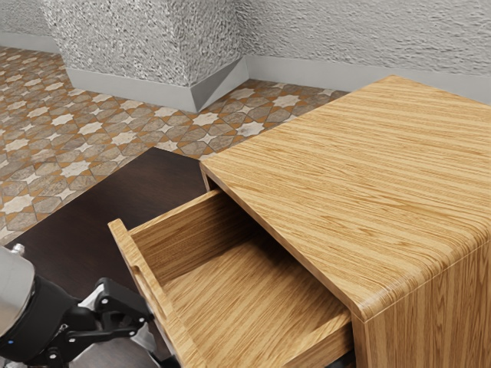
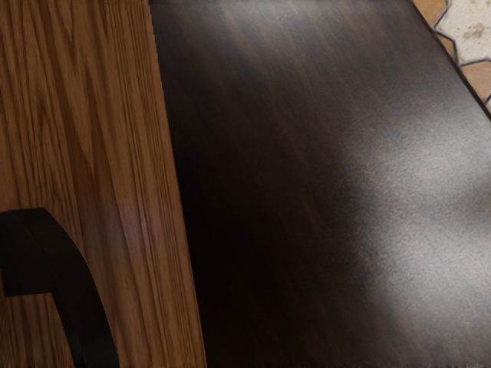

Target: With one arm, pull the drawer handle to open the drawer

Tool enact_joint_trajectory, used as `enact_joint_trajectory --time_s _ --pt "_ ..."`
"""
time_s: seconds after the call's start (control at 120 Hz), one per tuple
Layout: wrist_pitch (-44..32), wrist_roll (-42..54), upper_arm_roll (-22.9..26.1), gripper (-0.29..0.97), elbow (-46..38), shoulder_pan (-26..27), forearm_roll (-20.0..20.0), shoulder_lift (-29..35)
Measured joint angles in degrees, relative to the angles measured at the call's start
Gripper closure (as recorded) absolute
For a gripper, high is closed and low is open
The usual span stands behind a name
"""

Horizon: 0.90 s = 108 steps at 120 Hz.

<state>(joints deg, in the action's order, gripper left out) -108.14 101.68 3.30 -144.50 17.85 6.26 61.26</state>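
So the light oak-grain wooden drawer [image 1: 230,295] is pulled well out of the matching wooden cabinet [image 1: 368,184], inside bare. The black two-finger tool [image 1: 144,331] sits right at the outer face of the drawer front, low down. Honestly can't tell if it's wide or closed. The wrist view has a black curved part of the tool in front of the wood front, above the dark brown surface [image 2: 307,192].

Cabinet [image 1: 368,176] and drawer [image 1: 245,307]: light oak-look wood, strong grain, smooth, satin sheen. Handle [image 2: 46,253]: light oak-look wood, smooth. Table [image 1: 115,203]: dark wood, smooth, low sheen. Floor [image 1: 69,130] at 10 o'clock: patterned tile, matt, worn look. Wall [image 1: 153,31] at 12: rough grey plaster. Skirting [image 1: 146,86]: smooth grey. Arm [image 1: 38,318] at 8: black matt casing.
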Motion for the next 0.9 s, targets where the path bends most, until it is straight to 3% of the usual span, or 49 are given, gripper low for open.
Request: enact_joint_trajectory --time_s 0.367,0.533,0.733,0.9 --pt "0.33 -0.33 0.44 0.02 1.49 -0.07 -0.01 0.00" --pt "7.30 -4.44 2.09 0.00 8.06 0.05 0.07 -0.19" --pt "22.97 -23.07 3.70 0.00 14.06 0.12 0.51 -0.04" --pt "29.59 -43.36 1.08 0.00 14.27 -0.64 -7.34 -0.87"
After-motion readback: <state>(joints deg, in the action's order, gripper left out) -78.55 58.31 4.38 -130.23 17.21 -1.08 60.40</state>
